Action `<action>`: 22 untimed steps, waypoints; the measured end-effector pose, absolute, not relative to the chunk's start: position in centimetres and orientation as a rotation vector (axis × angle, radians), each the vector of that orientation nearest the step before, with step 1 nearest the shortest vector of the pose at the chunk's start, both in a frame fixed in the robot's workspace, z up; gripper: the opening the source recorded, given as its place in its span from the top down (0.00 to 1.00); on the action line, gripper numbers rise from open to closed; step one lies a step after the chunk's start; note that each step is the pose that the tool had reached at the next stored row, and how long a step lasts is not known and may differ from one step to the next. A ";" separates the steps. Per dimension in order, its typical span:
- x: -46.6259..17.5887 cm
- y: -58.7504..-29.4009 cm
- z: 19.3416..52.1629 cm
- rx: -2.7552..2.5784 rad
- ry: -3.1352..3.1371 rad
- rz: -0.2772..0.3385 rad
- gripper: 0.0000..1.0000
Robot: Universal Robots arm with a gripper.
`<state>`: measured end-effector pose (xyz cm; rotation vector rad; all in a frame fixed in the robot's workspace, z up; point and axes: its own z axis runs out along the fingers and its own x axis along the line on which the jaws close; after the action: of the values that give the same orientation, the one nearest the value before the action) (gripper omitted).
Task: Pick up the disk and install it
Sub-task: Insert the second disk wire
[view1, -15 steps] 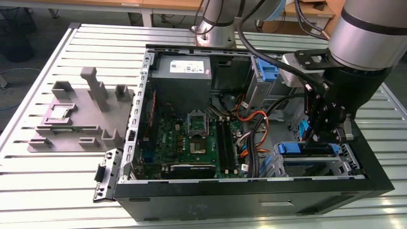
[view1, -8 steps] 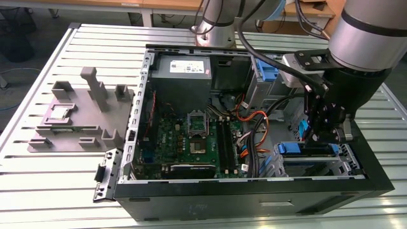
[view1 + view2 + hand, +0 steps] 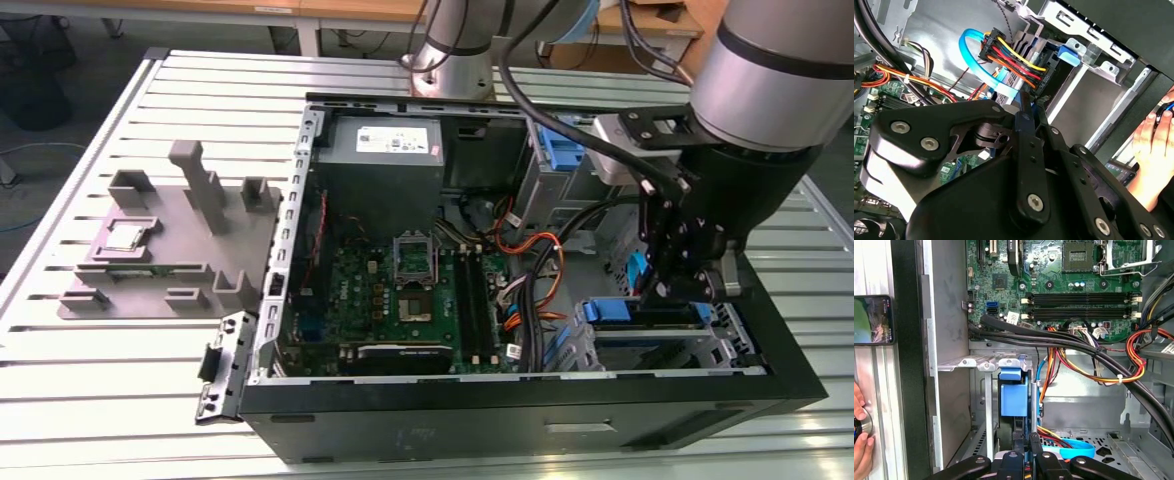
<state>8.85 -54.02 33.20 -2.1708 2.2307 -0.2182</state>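
Exterior view: the gripper (image 3: 667, 293) hung low inside the open computer case (image 3: 400, 420), at the drive cage on the exterior view's right, near corner. The disk (image 3: 627, 312) sat in that cage, and little of it was visible beyond its blue plastic side rail, since the arm's dark wrist covered the rest. The case stood on a slatted tabletop (image 3: 80, 400). On the exterior view's left, well apart from the case, lay a grey fixture block (image 3: 174, 250) with a small square CPU chip (image 3: 124, 237) on it. The power supply (image 3: 387, 140) sat at the far end of the case.

In the first wrist view the fingers (image 3: 1035, 445) were drawn narrow, with a strip of blue plastic between them that ran on into the disk's blue end piece standing upright in the cage. The disk's silver body and label were hidden by the cage wall. The exact line of contact was cut off by the black linkage. Bundled black, orange and yellow cables (image 3: 1089, 352) crossed just beside the cage, and the motherboard (image 3: 1054, 275) lay beyond them. Outside the case wall a person's hand (image 3: 860, 440) was cut off at the picture's edge, near a phone (image 3: 873, 320).

In the second wrist view the linkage hid most of the cage. A light-blue data cable (image 3: 970, 52) looped beside a multicoloured power plug (image 3: 1014, 62).
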 end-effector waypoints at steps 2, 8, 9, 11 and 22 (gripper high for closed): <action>8.9 -54.0 33.2 -2.171 2.231 -0.218 0.84; 8.9 -54.2 33.0 -2.170 2.231 -0.218 0.84; 8.9 -54.2 32.9 -2.170 2.231 -0.218 0.84; 8.9 -54.3 32.8 -2.170 2.231 -0.217 0.84; 8.9 -54.5 32.5 -2.168 2.230 -0.214 0.84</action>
<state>8.86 -54.50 32.53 -2.1684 2.2302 -0.2142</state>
